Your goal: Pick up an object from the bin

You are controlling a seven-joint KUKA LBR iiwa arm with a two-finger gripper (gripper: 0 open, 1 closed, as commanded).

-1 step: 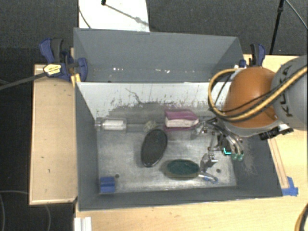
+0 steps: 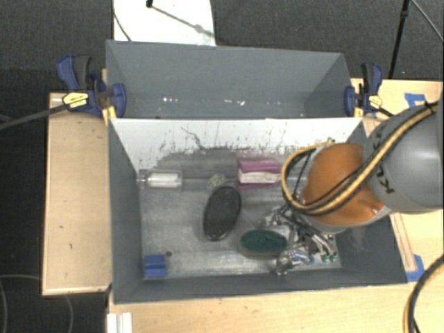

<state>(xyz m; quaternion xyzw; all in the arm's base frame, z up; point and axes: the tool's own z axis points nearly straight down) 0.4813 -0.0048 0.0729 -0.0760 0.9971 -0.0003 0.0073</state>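
Observation:
My gripper [image 2: 290, 255] is low in the bin's front right part, under the orange cover. Right at its left side lies a dark green oval thing [image 2: 261, 242], flat on the floor and touching or nearly touching the fingers. Whether the green thing is between the fingers I cannot make out. A black oval brush-like thing [image 2: 222, 212] lies a little further left, near the bin's middle.
A pink and white box [image 2: 259, 171] lies at the back wall. A clear small bottle [image 2: 160, 180] lies at the back left. A small blue block [image 2: 155, 266] sits in the front left corner. The arm covers the bin's right side.

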